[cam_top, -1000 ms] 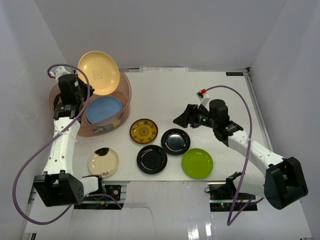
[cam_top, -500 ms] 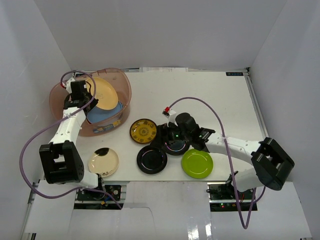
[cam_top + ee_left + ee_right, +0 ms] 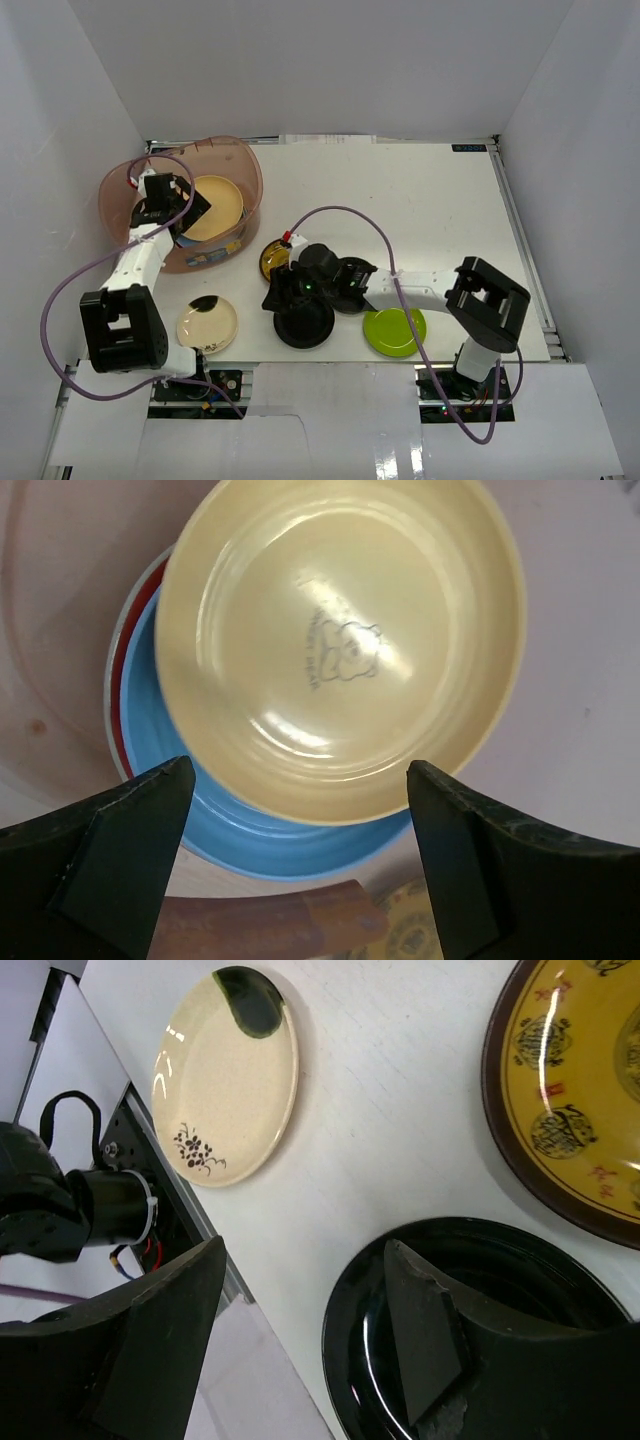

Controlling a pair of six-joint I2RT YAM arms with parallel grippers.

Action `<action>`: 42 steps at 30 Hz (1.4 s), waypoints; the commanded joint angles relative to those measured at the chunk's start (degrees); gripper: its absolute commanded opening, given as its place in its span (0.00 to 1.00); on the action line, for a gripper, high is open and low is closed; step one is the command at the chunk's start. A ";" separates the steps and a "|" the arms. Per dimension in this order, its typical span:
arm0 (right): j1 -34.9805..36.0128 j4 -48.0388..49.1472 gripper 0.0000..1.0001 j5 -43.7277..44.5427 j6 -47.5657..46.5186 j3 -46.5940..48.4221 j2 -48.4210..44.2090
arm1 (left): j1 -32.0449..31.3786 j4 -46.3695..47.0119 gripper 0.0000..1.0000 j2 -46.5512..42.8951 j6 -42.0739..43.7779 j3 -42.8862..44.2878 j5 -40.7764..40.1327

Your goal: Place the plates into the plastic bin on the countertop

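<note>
So left gripper (image 3: 300, 770) let go, jaws wide: round orange-yellow plate (image 3: 340, 650) lay in translucent pinkish plastic bin (image 3: 251, 172); right gripper (image 3: 305, 1250) swung in, open over glossy round black plate (image 3: 540, 1300) on flat white countertop (image 3: 400, 190).

On my feed the left arm (image 3: 132, 270) and right arm (image 3: 420, 292) are white tubular links between blocky black joint housings, each trailing a looping purple cable (image 3: 345, 209) with a red plug (image 3: 287, 238), plus matte black wedge-shaped gripper fingers (image 3: 110, 870).
</note>
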 commanded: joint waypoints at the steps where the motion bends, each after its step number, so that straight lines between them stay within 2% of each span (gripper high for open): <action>1: 2.03 3.72 0.70 4.21 3.38 4.66 3.75 | 0.35 2.36 0.98 -6.55 0.66 0.03 4.45; 7: 4.50 3.19 0.60 6.50 6.37 11.16 11.41 | 0.27 4.29 0.98 -16.13 0.13 -2.16 15.58; 10: 5.64 2.93 0.60 6.68 8.39 13.71 15.36 | 0.09 5.08 0.98 -21.04 -0.22 -3.30 22.18; 17: 8.10 1.96 0.63 10.71 12.61 19.78 23.01 | -4.12 4.04 0.96 -27.92 0.75 -4.80 28.26; 21: 8.54 2.22 0.59 11.95 15.33 20.66 26.26 | -8.87 1.93 0.95 -29.24 2.15 -4.98 29.94; 24: 8.55 3.10 0.53 10.90 16.74 21.37 28.19 | -10.54 0.43 0.93 -30.64 2.85 -5.42 31.43; 27: 8.54 5.12 0.34 9.93 18.67 20.85 28.82 | -11.07 -1.68 0.92 -31.79 4.00 -5.50 33.71; 30: 8.37 6.00 0.09 11.50 19.99 19.79 27.16 | -11.07 -3.96 0.92 -32.75 5.14 -5.33 35.65; 37: 5.65 14.26 0.08 13.88 19.56 7.41 13.55 | -11.07 -7.22 0.89 -33.63 5.58 -5.77 41.01; 40: 2.49 16.37 0.08 14.06 18.42 -0.67 4.50 | -11.07 -8.18 0.87 -34.25 5.49 -6.03 39.80; 42: -0.66 17.16 0.08 14.06 17.54 -7.35 -3.21 | -11.16 -9.15 0.84 -34.86 5.06 -6.29 36.11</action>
